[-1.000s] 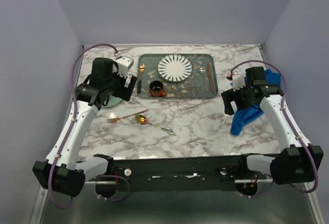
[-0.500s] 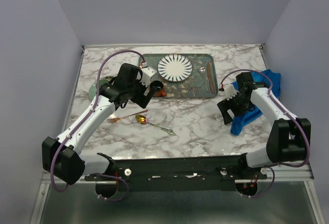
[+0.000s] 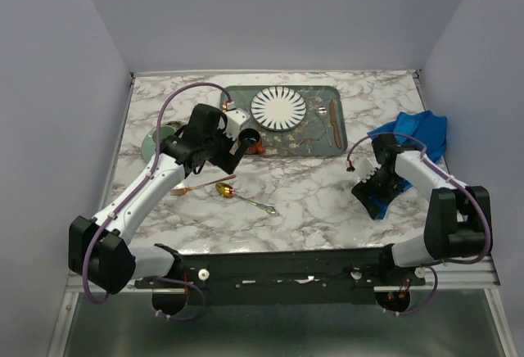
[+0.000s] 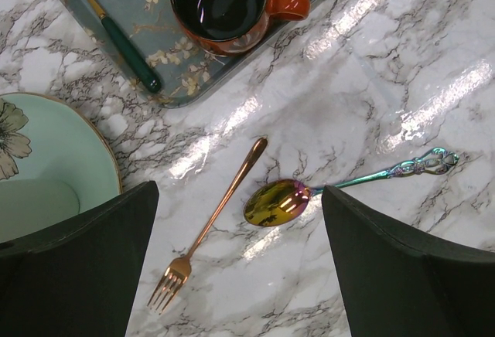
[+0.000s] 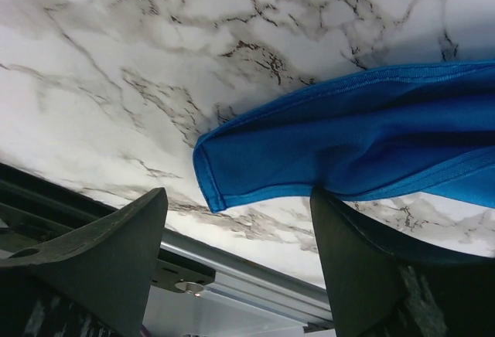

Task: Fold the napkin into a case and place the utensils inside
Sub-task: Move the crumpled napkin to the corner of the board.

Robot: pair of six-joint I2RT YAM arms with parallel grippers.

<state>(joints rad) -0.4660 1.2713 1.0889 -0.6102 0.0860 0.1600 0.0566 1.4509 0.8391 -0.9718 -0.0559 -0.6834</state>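
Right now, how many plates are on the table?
2. A striped white plate sits on the tray at the back; a pale green plate lies left of the tray, partly hidden by the left arm.

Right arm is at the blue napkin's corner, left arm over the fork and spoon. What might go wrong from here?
1. The napkin lies bunched, its corner near the table's front edge; the right fingers may pinch several layers or drag it off.
2. The fork and spoon lie close together beneath the open left fingers; grasping one may knock the other.
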